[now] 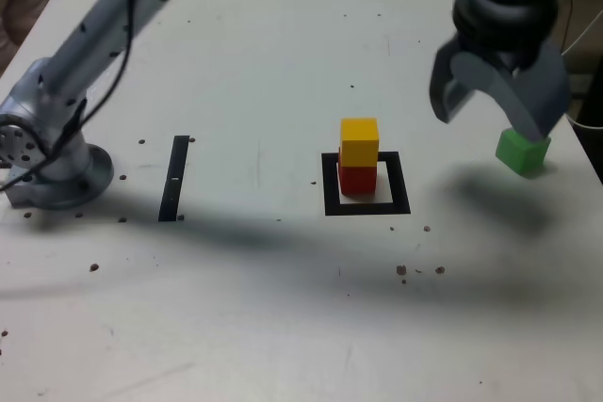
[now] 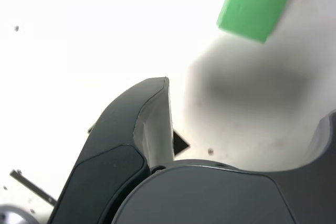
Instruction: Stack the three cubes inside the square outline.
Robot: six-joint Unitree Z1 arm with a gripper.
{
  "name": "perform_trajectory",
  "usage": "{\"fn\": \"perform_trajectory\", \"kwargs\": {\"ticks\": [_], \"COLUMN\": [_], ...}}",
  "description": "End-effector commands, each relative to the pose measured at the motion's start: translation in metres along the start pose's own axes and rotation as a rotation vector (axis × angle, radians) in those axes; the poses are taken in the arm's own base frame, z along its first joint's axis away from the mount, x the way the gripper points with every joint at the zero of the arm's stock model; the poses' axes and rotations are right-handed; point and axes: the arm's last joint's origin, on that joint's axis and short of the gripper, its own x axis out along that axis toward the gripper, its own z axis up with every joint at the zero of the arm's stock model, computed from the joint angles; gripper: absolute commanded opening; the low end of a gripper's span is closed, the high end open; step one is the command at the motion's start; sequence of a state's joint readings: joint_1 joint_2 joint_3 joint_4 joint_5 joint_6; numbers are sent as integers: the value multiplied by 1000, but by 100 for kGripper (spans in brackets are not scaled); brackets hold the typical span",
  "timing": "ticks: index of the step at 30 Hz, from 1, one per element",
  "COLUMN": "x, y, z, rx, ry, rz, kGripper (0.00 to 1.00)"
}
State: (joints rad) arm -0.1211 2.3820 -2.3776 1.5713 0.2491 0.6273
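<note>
A yellow cube (image 1: 359, 141) sits on a red cube (image 1: 356, 179) inside the square outline (image 1: 367, 206) of black tape, near the table's middle. The green cube (image 1: 523, 151) lies alone on the white table at the exterior view's right. My gripper (image 1: 492, 124) hangs open above the table, just to the exterior view's left of the green cube and a little over it; one finger partly covers the cube's top edge. In the wrist view the green cube (image 2: 253, 8) lies ahead of the open gripper (image 2: 247, 103), with nothing between the fingers (image 2: 152, 114).
A straight black tape strip (image 1: 173, 178) lies at the exterior view's left, close to the arm's base (image 1: 57, 171). The arm's link crosses over the table's far left. Small dark specks dot the white table (image 1: 283, 308). The table's right edge is close to the green cube.
</note>
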Motion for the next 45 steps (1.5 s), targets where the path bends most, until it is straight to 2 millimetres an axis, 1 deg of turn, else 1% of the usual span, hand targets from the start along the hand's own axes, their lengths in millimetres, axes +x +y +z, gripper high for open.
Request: {"fn": "perform_trajectory", "kwargs": {"ticks": [1, 6, 13, 16, 20, 23, 28, 34, 41, 45], "x": [3, 19, 53, 62, 62, 60, 60, 62, 64, 64], "y": [3, 9, 15, 16, 19, 22, 27, 29, 28, 29], "z": [1, 10, 26, 31, 35, 35, 34, 35, 35, 36], "rx": [17, 64, 80, 75, 66, 61, 52, 46, 45, 48], "ry": [11, 42, 87, 75, 49, 38, 35, 26, 25, 15], "rz": [8, 27, 46, 55, 76, 95, 116, 124, 121, 119], "kGripper": [96, 95, 94, 93, 91, 86, 75, 61, 53, 41]}}
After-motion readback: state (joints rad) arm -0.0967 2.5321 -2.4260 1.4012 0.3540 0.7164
